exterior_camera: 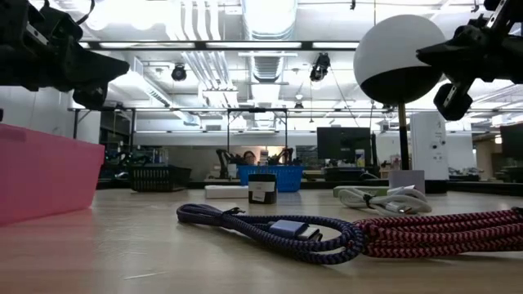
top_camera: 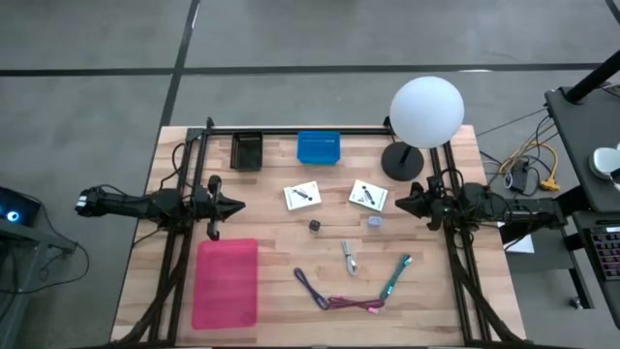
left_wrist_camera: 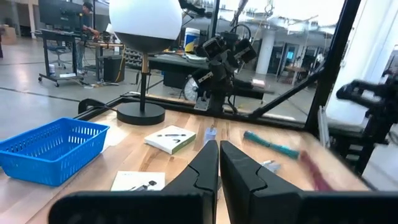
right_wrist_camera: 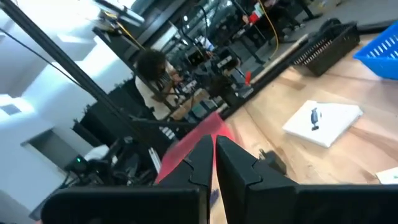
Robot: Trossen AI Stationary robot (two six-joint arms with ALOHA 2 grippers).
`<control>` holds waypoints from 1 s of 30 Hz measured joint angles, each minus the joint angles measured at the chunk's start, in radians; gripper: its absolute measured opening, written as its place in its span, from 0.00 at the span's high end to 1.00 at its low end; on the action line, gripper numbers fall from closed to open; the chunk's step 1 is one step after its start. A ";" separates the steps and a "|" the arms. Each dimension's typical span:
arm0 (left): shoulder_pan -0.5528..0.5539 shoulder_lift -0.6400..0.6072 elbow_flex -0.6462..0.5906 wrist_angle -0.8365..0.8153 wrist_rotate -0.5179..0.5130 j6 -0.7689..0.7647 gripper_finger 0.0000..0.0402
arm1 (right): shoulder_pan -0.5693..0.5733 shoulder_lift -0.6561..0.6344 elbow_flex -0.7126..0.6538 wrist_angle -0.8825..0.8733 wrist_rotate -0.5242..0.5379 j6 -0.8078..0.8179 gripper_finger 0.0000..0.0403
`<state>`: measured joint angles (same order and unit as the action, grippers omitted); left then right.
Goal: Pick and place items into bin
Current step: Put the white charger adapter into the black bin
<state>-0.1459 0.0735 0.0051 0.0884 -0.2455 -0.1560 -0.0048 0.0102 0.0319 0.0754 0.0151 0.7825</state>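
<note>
Two white flat boxes (top_camera: 303,195) (top_camera: 368,196) lie flat mid-table. Near them sit a tiny dark cube (top_camera: 315,226) and a small lavender-grey piece (top_camera: 375,222). Closer to the near edge lie a coiled white cable (top_camera: 349,257), a green pen (top_camera: 396,275) and a purple-pink cord (top_camera: 336,297). My left gripper (top_camera: 240,205) hovers shut above the table's left side. My right gripper (top_camera: 399,204) hovers shut at the right, beside the right box. The left wrist view shows both boxes (left_wrist_camera: 170,139) (left_wrist_camera: 138,181) and the pen (left_wrist_camera: 268,144).
A pink bin (top_camera: 227,282) lies at the near left. A blue basket (top_camera: 319,147) and a black tray (top_camera: 247,151) stand along the far edge. A white globe lamp (top_camera: 423,113) on a black base (top_camera: 402,161) stands at the far right. A person (right_wrist_camera: 152,78) sits beyond the table.
</note>
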 joint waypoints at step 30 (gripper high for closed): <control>0.001 0.116 0.070 0.707 -0.127 -0.098 0.55 | 0.000 0.114 0.055 0.332 0.192 -0.236 0.52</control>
<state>-0.1453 0.1897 0.0756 0.7952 -0.3729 -0.2543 -0.0044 0.1239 0.0870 0.4075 0.2075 0.5465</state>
